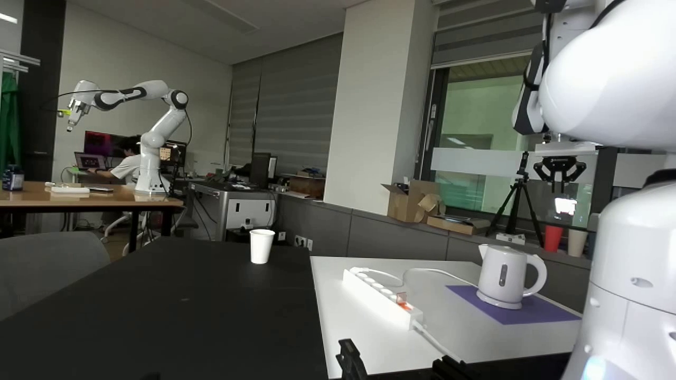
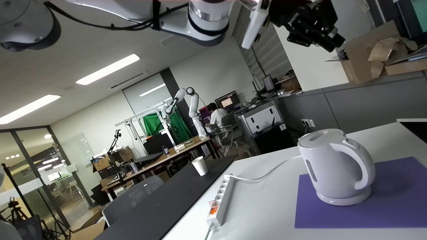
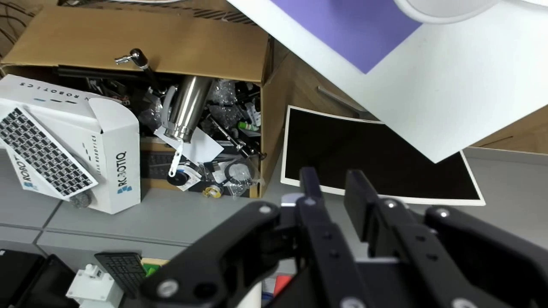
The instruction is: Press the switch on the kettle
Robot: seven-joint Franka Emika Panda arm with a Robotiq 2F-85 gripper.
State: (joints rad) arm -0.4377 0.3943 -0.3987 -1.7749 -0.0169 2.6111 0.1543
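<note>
now | kettle (image 2: 330, 171) white, rounded, upright | loop handle (image 2: 365, 163), grey side strip (image 1: 503, 275) | purple sheet (image 2: 320, 218) beneath | jaws slightly apart

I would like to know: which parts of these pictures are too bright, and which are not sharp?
In an exterior view, the power strip has a washed-out long side; in both exterior views, ceiling lighting glares; in the wrist view, the tool looks out of focus, while lettering on the white box is readable.

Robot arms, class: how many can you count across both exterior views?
2: the foreground arm, cropped by the frame, and the background arm, standing on the wooden table. Both exterior views show both; others could be hidden.
</note>
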